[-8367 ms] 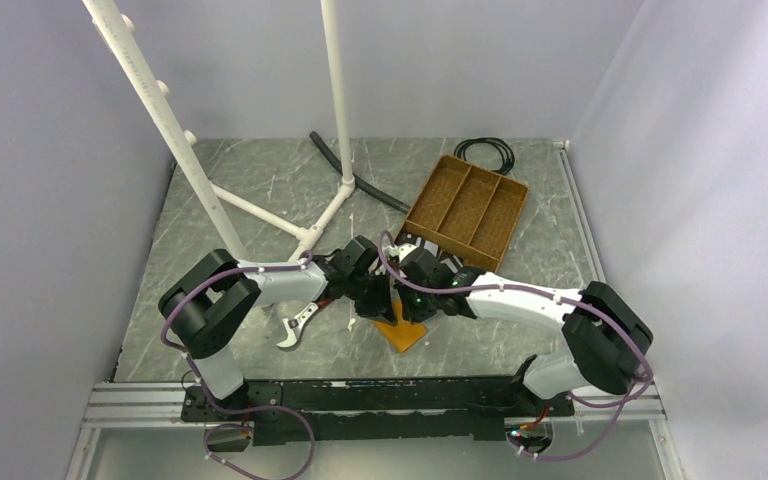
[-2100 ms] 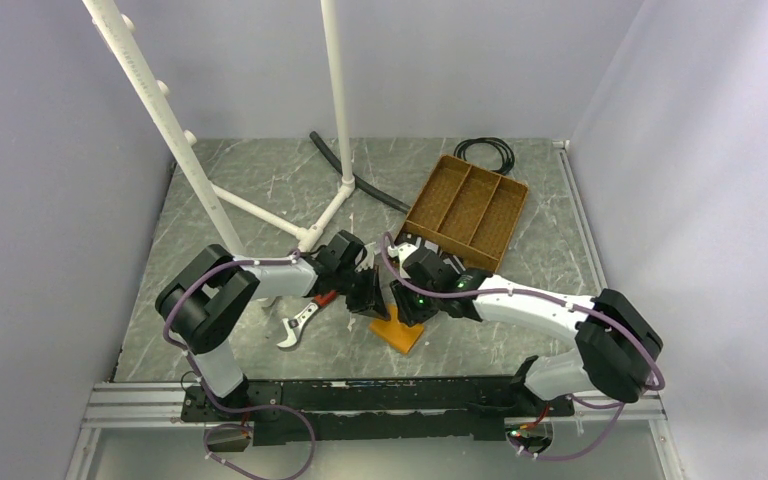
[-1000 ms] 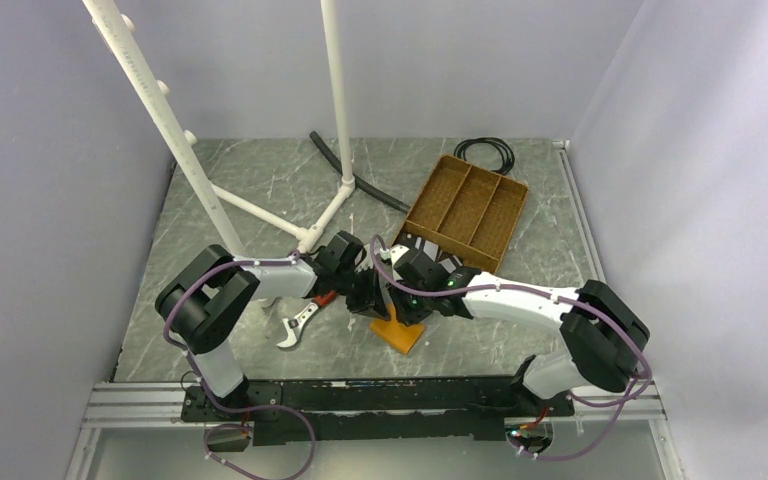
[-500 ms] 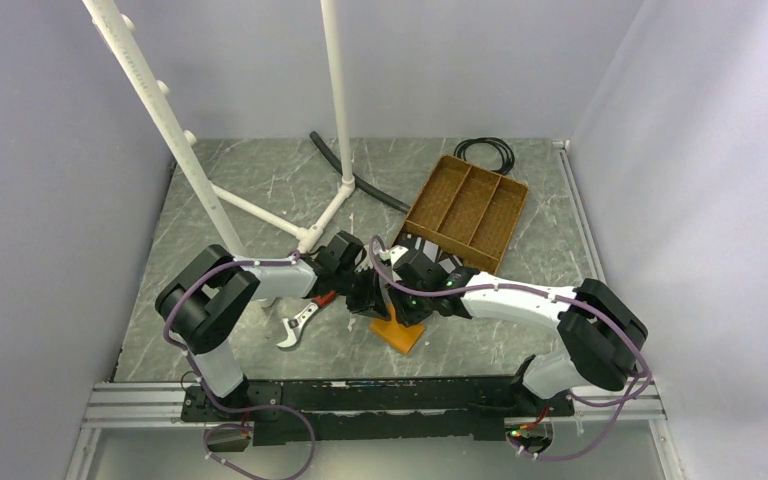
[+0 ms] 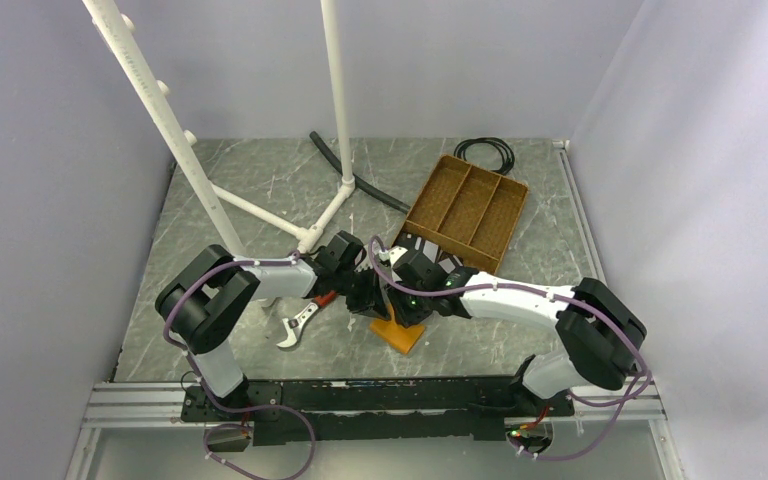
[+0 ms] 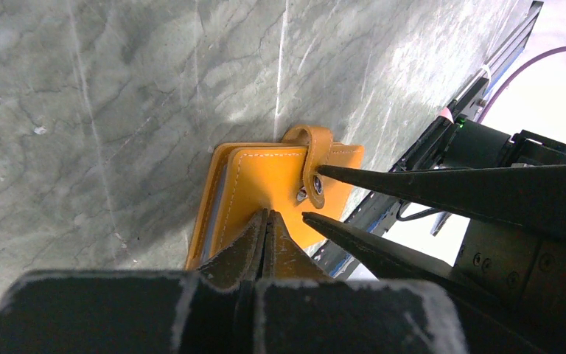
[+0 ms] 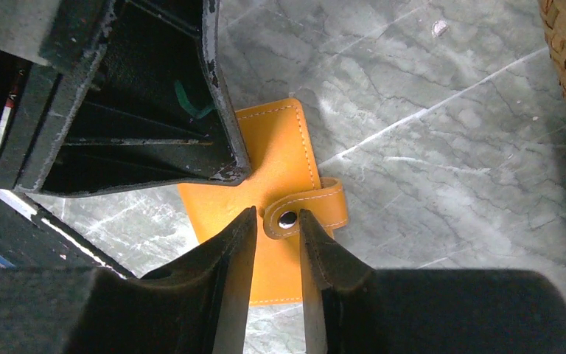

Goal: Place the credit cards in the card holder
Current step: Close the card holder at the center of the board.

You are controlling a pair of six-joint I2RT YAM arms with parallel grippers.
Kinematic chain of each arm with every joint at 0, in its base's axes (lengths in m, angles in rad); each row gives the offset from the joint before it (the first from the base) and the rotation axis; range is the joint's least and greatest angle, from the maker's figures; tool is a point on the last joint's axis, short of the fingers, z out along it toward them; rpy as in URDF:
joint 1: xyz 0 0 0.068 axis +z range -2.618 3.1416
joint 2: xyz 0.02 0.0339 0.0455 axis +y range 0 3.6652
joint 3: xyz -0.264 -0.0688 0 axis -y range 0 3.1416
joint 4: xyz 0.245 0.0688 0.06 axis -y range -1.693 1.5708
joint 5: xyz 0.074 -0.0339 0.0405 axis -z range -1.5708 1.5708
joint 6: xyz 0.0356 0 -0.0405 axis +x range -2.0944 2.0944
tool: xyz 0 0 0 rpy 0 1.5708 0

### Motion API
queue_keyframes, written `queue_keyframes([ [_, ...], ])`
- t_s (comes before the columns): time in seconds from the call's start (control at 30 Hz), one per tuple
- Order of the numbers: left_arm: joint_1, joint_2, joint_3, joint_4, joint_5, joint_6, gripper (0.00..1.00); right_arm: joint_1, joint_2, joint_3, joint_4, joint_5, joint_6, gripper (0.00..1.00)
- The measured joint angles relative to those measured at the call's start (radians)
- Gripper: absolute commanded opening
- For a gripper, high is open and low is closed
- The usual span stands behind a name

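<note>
Card holder [image 7: 284, 151] flat; R pincer [image 7: 276, 216] straddles snap [image 7: 288, 218], L pincer [image 6: 266, 215] prob. pressing.

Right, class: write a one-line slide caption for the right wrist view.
Right gripper open astride the snap strap of the closed orange card holder, shut left gripper alongside.

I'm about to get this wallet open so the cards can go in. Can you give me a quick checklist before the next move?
1. The orange leather card holder lies flat on the grey marble table: ok.
2. The snap strap is undone: ok.
3. The right fingers stand apart, one on each side of the strap's snap end: ok.
4. The left fingers are shut, tips at the holder's face: ok. Whether they press it down: cannot tell.
5. The credit cards are located: cannot tell. Neither wrist view shows them, and the arms crowd the top view.
</note>
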Motion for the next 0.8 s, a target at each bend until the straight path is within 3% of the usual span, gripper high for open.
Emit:
queue_keyframes([
  [0.5,0.000,0.000,0.000,0.000,0.000,0.000,0.00,0.001,-0.005,-0.001,0.017,0.018,0.012,0.00],
  [0.8,0.000,0.000,0.000,0.000,0.000,0.000,0.00,-0.001,-0.028,-0.021,0.029,-0.002,0.037,0.00],
])
